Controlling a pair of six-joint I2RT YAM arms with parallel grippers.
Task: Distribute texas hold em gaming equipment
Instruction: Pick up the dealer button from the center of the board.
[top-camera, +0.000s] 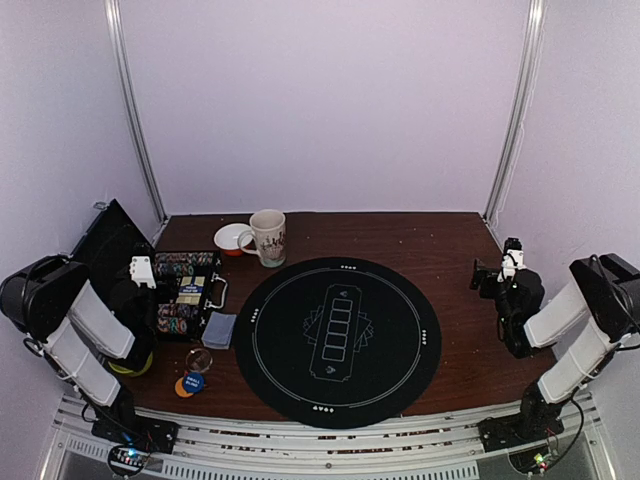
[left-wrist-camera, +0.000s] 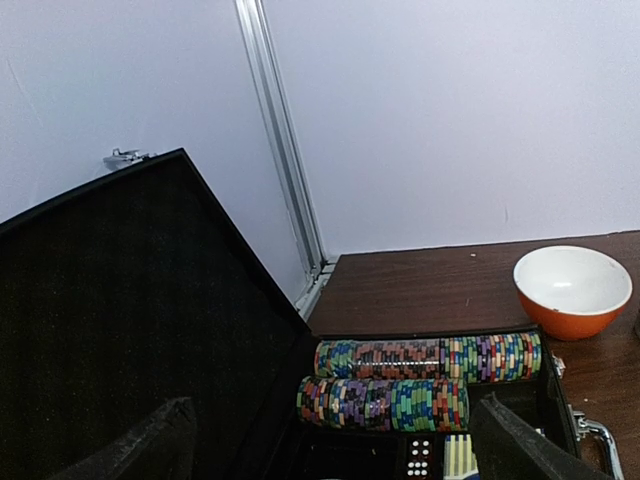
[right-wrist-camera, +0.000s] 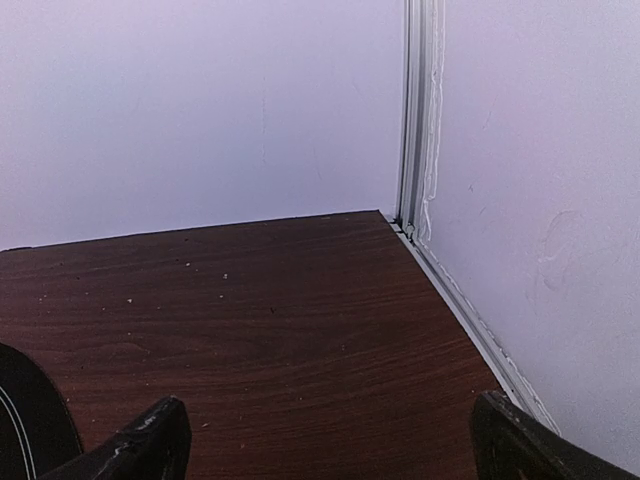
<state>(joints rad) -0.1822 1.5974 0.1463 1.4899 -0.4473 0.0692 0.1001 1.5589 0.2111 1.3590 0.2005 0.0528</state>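
Top view
Round black mat (top-camera: 338, 340): lies in the middle of the wooden table (top-camera: 440, 240), with card outlines printed at its centre.
Black chip case (top-camera: 186, 292): on the table left of the mat, lid (top-camera: 108, 245) raised toward the left wall.
Poker chips (top-camera: 180, 265): striped rows lying in the case's far and near compartments.
Playing cards (top-camera: 219, 329): a grey-blue-backed deck lies between the case and the mat's left edge.
Discs: a clear disc (top-camera: 199, 359), a blue disc (top-camera: 190, 381) and an orange disc (top-camera: 182, 388) sit together at the near left, the orange one partly under the blue.
Mug (top-camera: 268, 237): upright beyond the mat, with an orange bowl (top-camera: 232, 238) just to its left.
Left gripper (top-camera: 142, 274): hangs over the left side of the case; its opening is unclear here.
Right gripper (top-camera: 497, 270): above bare table, well right of the mat.

Left wrist view
Left gripper (left-wrist-camera: 332, 410): fingers (left-wrist-camera: 140, 450) spread wide, gripping nothing.
Poker chips (left-wrist-camera: 430, 358): two multicoloured rows in the case below and beyond the fingers, with dice (left-wrist-camera: 420, 458) nearer.
Orange bowl (left-wrist-camera: 572, 290): far right, white inside.

Right wrist view
Right gripper (right-wrist-camera: 325, 420): fingers (right-wrist-camera: 150, 440) wide apart over bare table (right-wrist-camera: 250, 300), holding nothing.
Round black mat (right-wrist-camera: 25, 410): only its edge shows at the near left.
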